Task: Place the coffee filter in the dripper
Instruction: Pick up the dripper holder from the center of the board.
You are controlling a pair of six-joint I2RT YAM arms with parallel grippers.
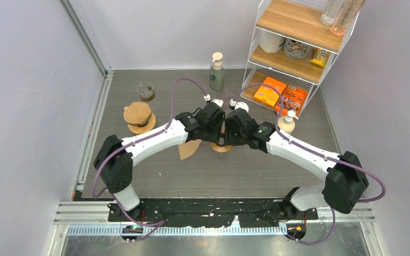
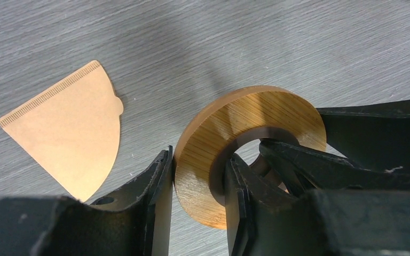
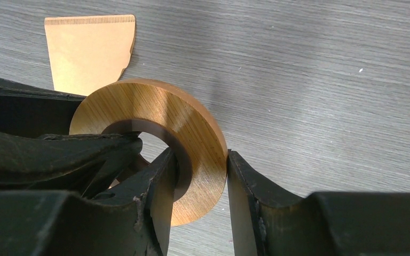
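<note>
The left end effector [image 2: 198,160] is clamped on the wooden dripper ring [image 2: 251,114]. One finger [image 2: 160,181] is pressed against the outer rim and the other [image 2: 240,186] is passed through the centre hole. The right end effector [image 3: 200,157] is clenched on the opposite side of the same ring in the same way, with one finger inside the hole and one outside the rim. The ring is thus gripped from both sides at the centre of the table [image 1: 203,176]; it is held up clear of the surface.

The coffee filter [image 2: 69,133] is seen lying flat on the table just beside the ring, at the left of the left wrist view, untouched by either end effector.

At the upper left of the top view a glass cup [image 1: 146,90] with a dark brown layer at its bottom is seen. A pump bottle [image 1: 217,72] stands at upper centre. Orange boxes [image 1: 277,93] are held on the lowest board of the wire shelf [image 1: 283,16] at upper right.
</note>
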